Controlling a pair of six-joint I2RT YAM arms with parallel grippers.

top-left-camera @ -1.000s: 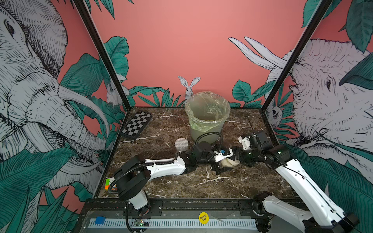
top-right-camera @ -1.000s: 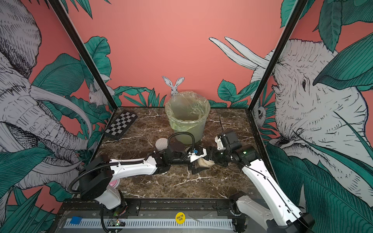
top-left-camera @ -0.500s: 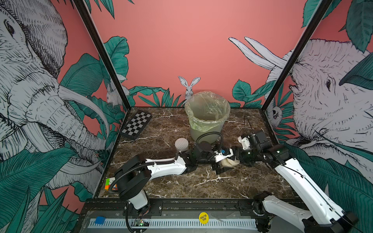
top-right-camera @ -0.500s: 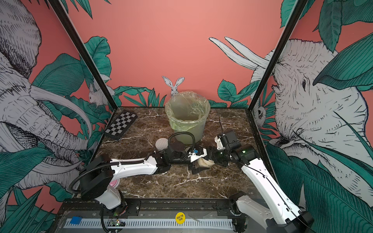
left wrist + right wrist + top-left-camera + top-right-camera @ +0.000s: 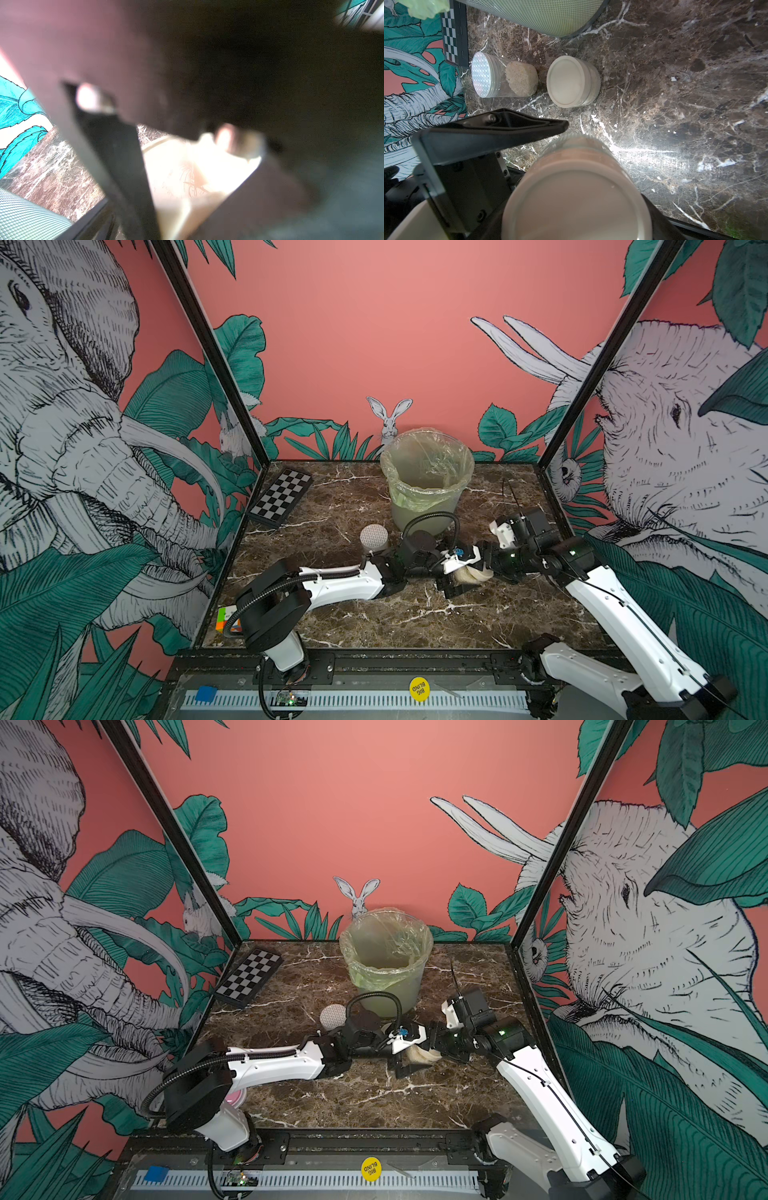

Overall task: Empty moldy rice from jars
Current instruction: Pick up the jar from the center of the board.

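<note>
A squat jar [image 5: 577, 197] with a plain beige lid lies on its side above the marble, and my right gripper [image 5: 488, 568] is shut on its lid end. My left gripper [image 5: 459, 580] is open, its black fingers [image 5: 512, 126] either side of the jar's body. In both top views this jar [image 5: 420, 1056] shows beige between the two grippers. The left wrist view is blurred, with the pale jar [image 5: 197, 176] between dark fingers. A tall jar [image 5: 500, 76] with a dotted lid holds moldy rice [image 5: 521, 79]. Another squat jar [image 5: 571, 81] stands beside it.
A translucent bin [image 5: 428, 489] with a green-tinted bag stands behind the grippers. A folded chessboard [image 5: 280, 497] leans at the back left. A colour cube [image 5: 226, 618] lies at the front left by the left arm's base. The tall jar [image 5: 373, 537] stands left of the bin.
</note>
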